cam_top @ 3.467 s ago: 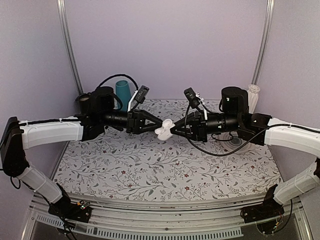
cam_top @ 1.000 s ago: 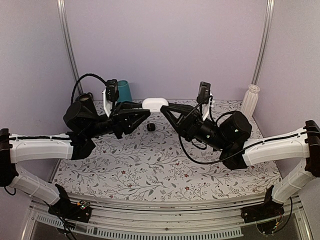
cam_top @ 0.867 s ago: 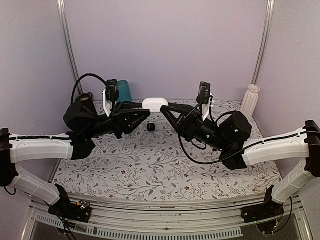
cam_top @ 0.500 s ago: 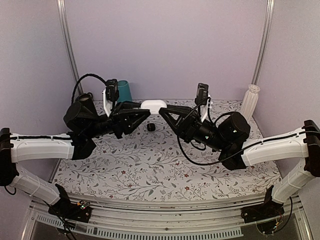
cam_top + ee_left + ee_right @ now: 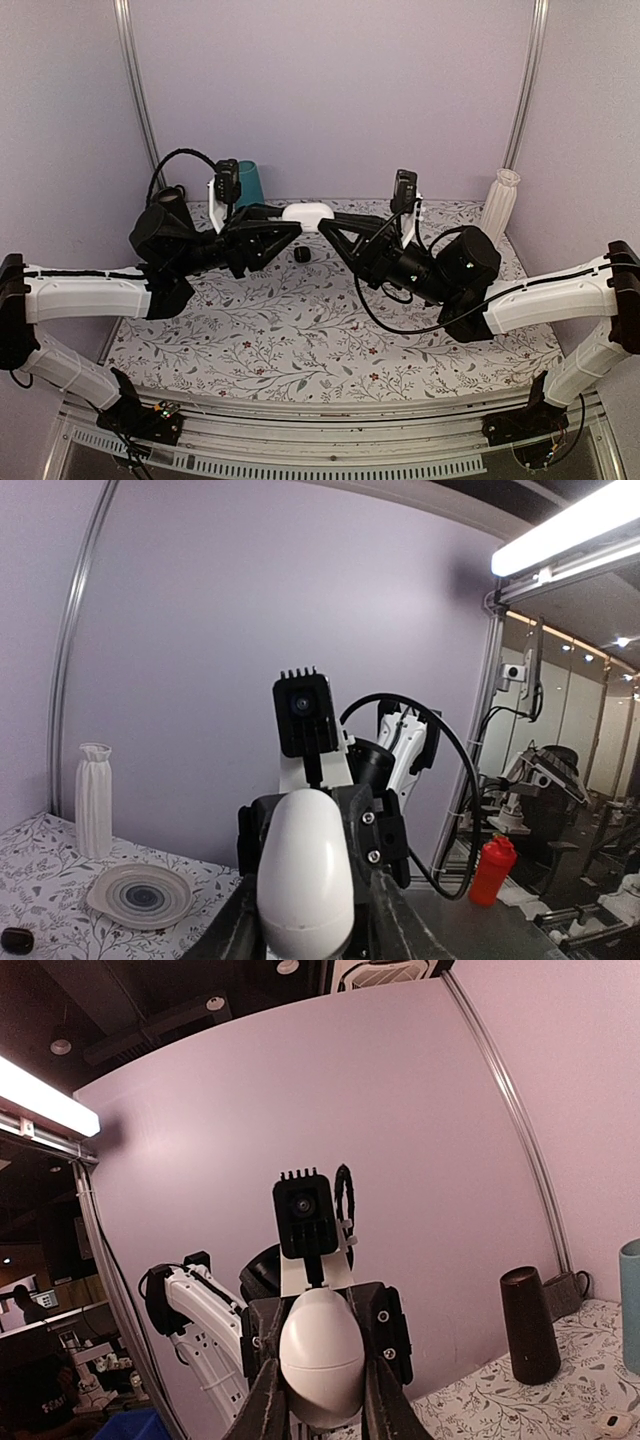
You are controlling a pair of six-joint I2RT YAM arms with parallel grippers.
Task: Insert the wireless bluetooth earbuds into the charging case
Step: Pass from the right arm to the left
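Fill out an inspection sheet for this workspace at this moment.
Surface: floral-patterned tabletop, no damage seen.
Job's things: charging case, lid looks shut, held above the tabletop between both arms; earbuds: nothing seen.
Clutter: black lump on the tabletop between the arms; teal cup and dark cup at the back; white vase with ringed plate beside it.
End effectors: right end effector shut on the case; left end effector flanks its other end, grip unclear.
Cables: black cable loops above the left wrist; second cable sags under the right wrist.
Surroundings: lilac walls; red bottle beyond the frame.
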